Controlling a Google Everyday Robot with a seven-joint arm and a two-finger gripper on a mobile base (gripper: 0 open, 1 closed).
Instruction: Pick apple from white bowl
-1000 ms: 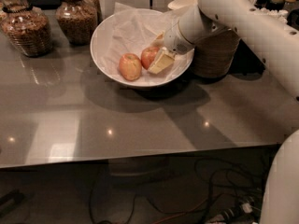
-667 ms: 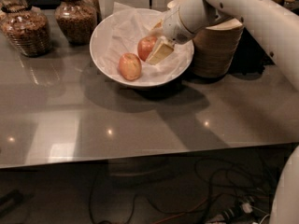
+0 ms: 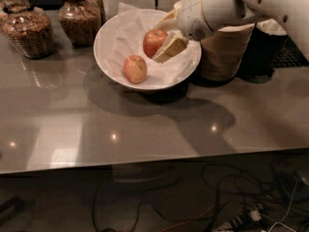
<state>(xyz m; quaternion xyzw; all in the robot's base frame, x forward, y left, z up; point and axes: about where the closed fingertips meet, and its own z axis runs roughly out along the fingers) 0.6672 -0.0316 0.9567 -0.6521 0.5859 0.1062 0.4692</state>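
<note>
Of the two apples in the single white bowl (image 3: 107, 57), the redder apple (image 3: 150, 40) sits pinched between the two fingers of the gripper (image 3: 159, 43) over the paper lining, the paler apple (image 3: 135, 69) lies just beside it, and one stack of beige bowls (image 3: 224, 52) stands to the right.

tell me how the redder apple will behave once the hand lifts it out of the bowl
The apple, gripped by the hand over the white bowl, looks round and glossy, so it may slip or rotate. It is probably firm, not squashy. If dropped, it would likely roll on the crumpled paper toward the paler apple.
</note>
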